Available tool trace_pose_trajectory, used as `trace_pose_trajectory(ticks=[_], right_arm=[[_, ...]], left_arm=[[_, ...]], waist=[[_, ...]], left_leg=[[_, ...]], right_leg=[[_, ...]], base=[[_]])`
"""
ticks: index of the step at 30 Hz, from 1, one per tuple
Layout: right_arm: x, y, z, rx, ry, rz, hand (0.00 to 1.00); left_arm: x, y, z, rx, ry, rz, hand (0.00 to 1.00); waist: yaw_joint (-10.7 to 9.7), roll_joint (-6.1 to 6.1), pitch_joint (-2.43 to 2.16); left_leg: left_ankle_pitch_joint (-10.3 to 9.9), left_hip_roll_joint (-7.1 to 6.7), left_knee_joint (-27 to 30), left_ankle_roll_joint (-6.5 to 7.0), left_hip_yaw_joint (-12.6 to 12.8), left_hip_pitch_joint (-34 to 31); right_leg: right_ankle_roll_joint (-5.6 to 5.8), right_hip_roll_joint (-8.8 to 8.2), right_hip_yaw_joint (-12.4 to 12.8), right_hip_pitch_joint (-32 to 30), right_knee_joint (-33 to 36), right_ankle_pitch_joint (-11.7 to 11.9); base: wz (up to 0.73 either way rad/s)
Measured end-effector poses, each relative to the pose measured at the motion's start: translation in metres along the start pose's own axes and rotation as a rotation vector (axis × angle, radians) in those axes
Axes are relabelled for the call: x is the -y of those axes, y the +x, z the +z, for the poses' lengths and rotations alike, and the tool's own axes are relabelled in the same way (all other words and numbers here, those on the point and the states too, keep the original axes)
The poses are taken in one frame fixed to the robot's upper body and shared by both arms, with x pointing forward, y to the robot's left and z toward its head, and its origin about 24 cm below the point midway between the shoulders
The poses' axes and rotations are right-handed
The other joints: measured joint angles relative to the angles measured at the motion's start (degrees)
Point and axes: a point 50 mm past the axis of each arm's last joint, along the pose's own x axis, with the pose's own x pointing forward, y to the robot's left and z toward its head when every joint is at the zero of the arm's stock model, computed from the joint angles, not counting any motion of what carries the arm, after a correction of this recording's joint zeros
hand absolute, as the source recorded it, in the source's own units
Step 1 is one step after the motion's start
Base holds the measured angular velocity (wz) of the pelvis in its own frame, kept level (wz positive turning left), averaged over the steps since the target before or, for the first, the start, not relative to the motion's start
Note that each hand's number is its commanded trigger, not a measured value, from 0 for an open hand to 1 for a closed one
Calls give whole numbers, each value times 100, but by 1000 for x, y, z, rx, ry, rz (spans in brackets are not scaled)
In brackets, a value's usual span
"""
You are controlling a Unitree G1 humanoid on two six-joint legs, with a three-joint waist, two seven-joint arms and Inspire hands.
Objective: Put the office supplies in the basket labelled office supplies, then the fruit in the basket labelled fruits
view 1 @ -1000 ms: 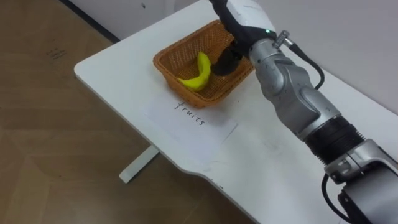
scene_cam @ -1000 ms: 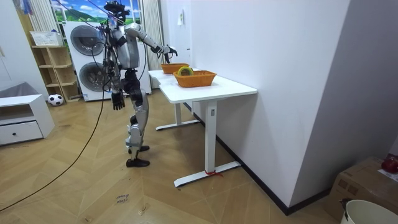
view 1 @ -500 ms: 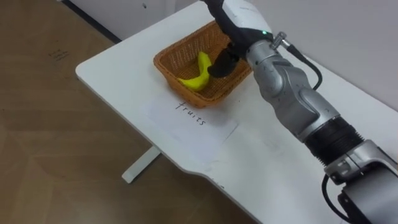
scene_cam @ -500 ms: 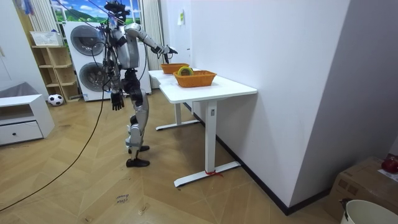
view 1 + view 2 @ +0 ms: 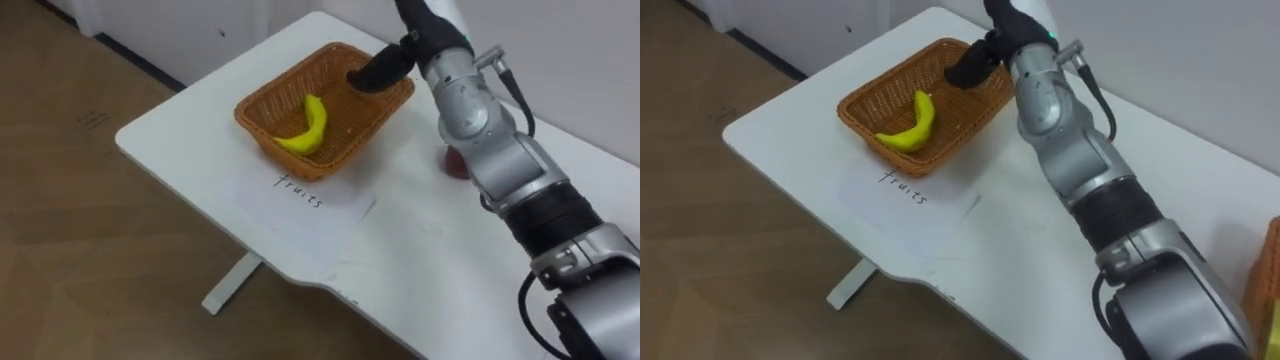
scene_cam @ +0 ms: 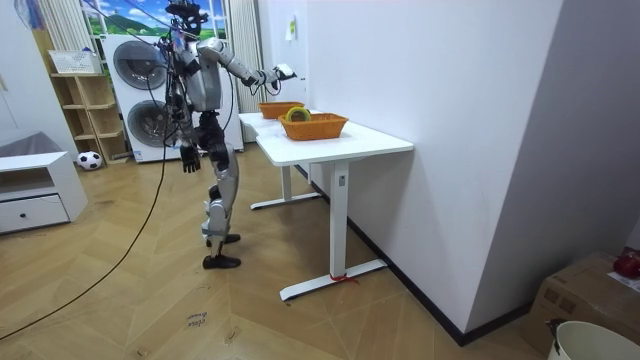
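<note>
A yellow banana (image 5: 305,125) lies alone in the wicker fruit basket (image 5: 262,102) at the far left of the white table (image 5: 190,135). My right hand (image 5: 385,70) hovers above the basket's far right rim, fingers loosely straight and holding nothing. A small red fruit (image 5: 452,165) peeks out on the table behind my right forearm, mostly hidden. In the room view my right arm is raised over the table and my left hand (image 6: 186,160) hangs relaxed at my side.
A paper sheet (image 5: 310,195) with a handwritten label lies in front of the fruit basket. A second wicker basket (image 5: 1265,285) stands at the table's right end. The table's front edge drops to a wooden floor (image 5: 90,260). I stand at the table's long side.
My right hand has lifted out of the fruit basket and drawn back above its far rim. The banana stays in the basket. The view shifted slightly.
</note>
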Motion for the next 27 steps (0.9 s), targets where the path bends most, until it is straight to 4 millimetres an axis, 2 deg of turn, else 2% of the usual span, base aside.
trace_pose_trajectory(ticks=[4,8,10,14,16,21,27], right_arm=[[14,2,-5,-40,154,-60,0],[27,2,-9,-58,230,-126,0],[32,1,-11,-60,248,-152,0],[34,-1,-18,-79,255,-169,0],[34,-6,-27,-107,254,-172,0],[29,-13,-38,-142,254,-162,0],[29,-13,-40,-148,251,-163,0]], left_arm=[[2,-1,3,15,-5,-4,0],[5,-2,0,8,-4,-14,0],[6,-2,1,9,-7,-18,0],[9,-2,0,6,-8,-29,0],[10,-2,0,6,-9,-38,0],[10,-2,3,13,-8,-43,0],[9,-1,13,37,-1,-33,0]], waist=[[-258,42,-11],[-364,166,-57],[-423,199,-66],[-479,201,-66],[-480,202,-64],[-595,258,-47],[-615,396,-90]], left_leg=[[4,-1,34,11,40,-23],[7,13,8,16,157,17],[10,19,-11,21,174,28],[9,49,-35,20,295,79],[7,53,-75,24,349,114],[-4,53,-76,40,411,110],[-3,75,-86,41,499,30]], right_leg=[[-1,-3,13,-24,2,1],[-1,-14,34,-27,0,1],[-1,-13,45,-31,-1,1],[-2,0,199,-48,-13,1],[-3,-3,267,-51,-11,2],[-3,-11,299,-80,-11,2],[-9,-5,382,-219,-2,6]], base=[[-4],[-13],[-5],[-15],[-12],[-8],[-9]])
